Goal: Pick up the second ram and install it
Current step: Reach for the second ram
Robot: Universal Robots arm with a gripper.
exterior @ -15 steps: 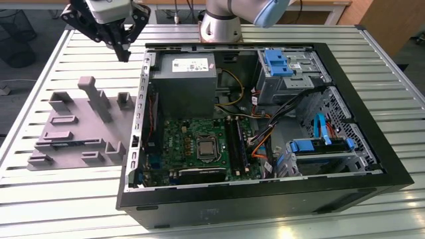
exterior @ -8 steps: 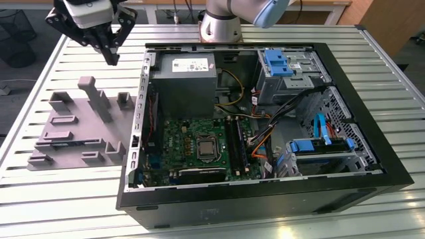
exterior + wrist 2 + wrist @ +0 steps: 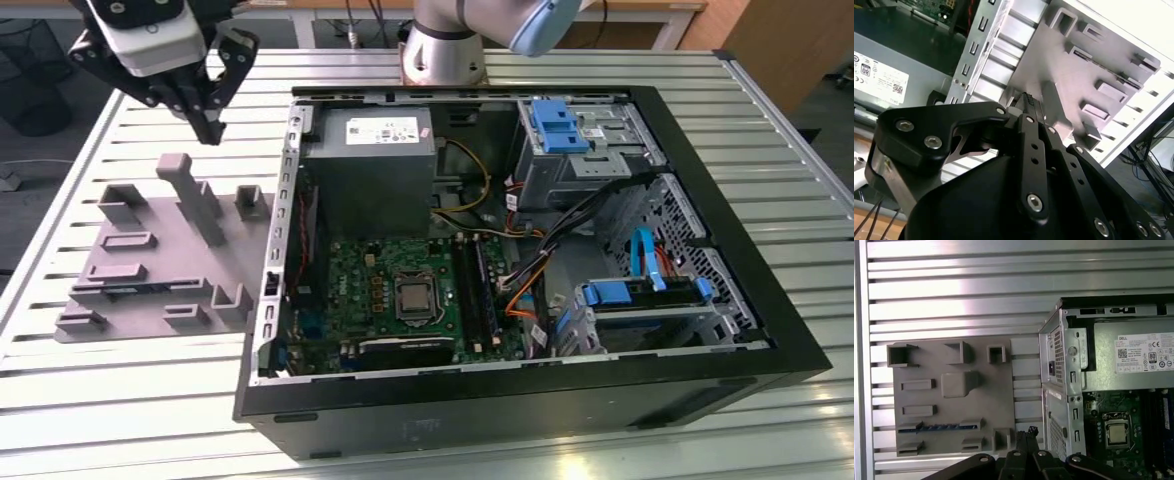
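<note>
Hovering above the gray fixture plate [image 3: 160, 255], the gripper [image 3: 210, 128] hangs clear of the plate's surface, over the end that carries the tall upright post [image 3: 191, 195]. Its two black fingers are drawn together to a point with nothing between them; in both wrist views the tips meet, and no part is pinched there.

The second ram [image 3: 939, 427] sits in the plate itself, dropped into a long narrow slot so that just its thin bluish edge shows in the first wrist view. In the exterior view the same slot reads as a dark line [image 3: 134, 288] at the end of the plate away from the tall post, well apart from the gripper. The stick is untouched by the fingers.

The plate also has several raised blocks and square pockets moulded into it. It lies flat on the slatted metal table [image 3: 134, 400].

Just beside the plate stands the open computer case [image 3: 534, 400], its side wall running along the plate's long edge. Inside, nearest the plate's post end, is the gray power supply [image 3: 367, 160]; next to it lies the green motherboard [image 3: 360, 280] with its processor socket [image 3: 414, 297] and the long black memory slots [image 3: 474, 285]. On the side of the case away from the plate sit the bright blue drive latches [image 3: 558, 125].
</note>
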